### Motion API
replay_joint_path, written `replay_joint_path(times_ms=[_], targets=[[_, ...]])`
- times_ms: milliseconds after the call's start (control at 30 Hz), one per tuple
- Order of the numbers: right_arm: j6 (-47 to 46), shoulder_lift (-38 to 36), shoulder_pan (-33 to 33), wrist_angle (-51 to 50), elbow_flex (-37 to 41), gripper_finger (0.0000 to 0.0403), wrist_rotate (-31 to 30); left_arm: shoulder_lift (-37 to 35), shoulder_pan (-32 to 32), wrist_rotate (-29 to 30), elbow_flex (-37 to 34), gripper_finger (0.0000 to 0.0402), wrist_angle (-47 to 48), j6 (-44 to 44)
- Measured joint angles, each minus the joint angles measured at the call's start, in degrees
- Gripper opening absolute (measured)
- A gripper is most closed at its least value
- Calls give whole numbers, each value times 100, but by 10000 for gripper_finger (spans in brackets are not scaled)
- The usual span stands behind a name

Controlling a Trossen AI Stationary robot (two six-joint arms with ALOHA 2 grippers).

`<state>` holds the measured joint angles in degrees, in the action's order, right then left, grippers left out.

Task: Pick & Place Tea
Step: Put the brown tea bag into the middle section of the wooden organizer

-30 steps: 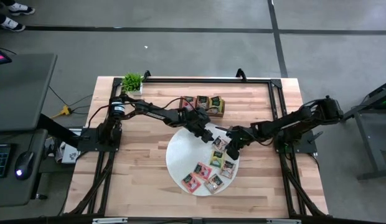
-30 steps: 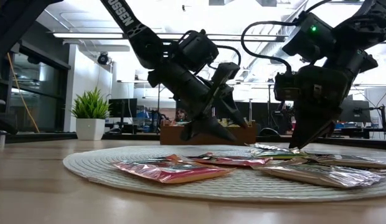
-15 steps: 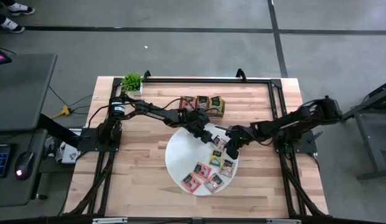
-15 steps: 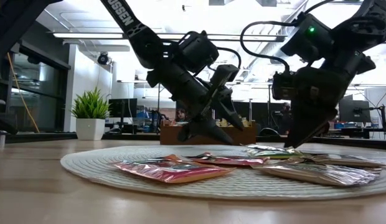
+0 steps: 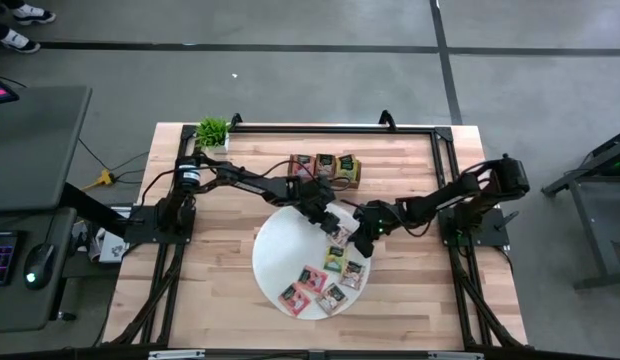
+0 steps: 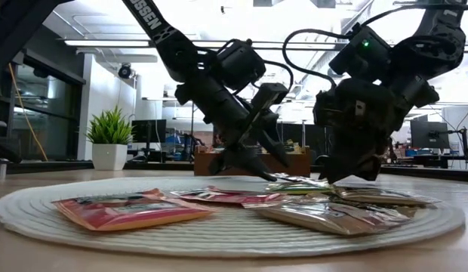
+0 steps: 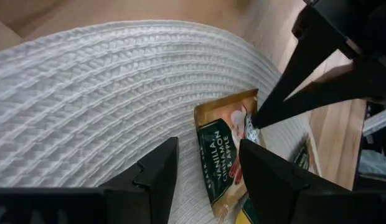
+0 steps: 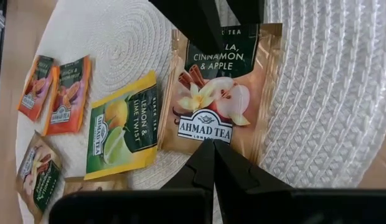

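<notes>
Under the right end effector point(image 5: 362, 234), whose closed tips press on the vanilla tea packet point(image 8: 219, 93), the white mat point(image 5: 275, 262) has slid leftward across the tabletop point(image 5: 220, 280) since a second ago, carrying the tea along. Beside it, the left end effector point(image 5: 332, 222) straddles that packet, fingers apart, ungripped.

packets in the wooden tray point(image 5: 325, 168) too small to read; low view hides them

The tan square tea packet point(image 8: 221, 96) says "AHMAD TEA" and "CINNAMON & APPLE", the yellow-green packet point(image 8: 123, 130) says "LEMON & LIME TWIST".
</notes>
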<state>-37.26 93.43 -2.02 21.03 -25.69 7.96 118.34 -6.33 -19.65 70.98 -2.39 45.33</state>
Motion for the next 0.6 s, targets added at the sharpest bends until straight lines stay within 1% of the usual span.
replay_joint_path(times_ms=[67,200,300,400,600], targets=[[6,5,13,-1,-38,0,-4,0,3,-76,1,172,55,-7],[103,11,20,-43,-116,0,-37,-4,35,-1,5,171,104,-21],[124,13,22,-65,-142,0,-68,-4,35,-13,6,160,116,-25],[129,13,24,-89,-158,0,-136,-4,33,-58,4,129,144,-53],[129,13,26,-89,-160,0,-168,7,39,-228,-2,49,175,-267]])
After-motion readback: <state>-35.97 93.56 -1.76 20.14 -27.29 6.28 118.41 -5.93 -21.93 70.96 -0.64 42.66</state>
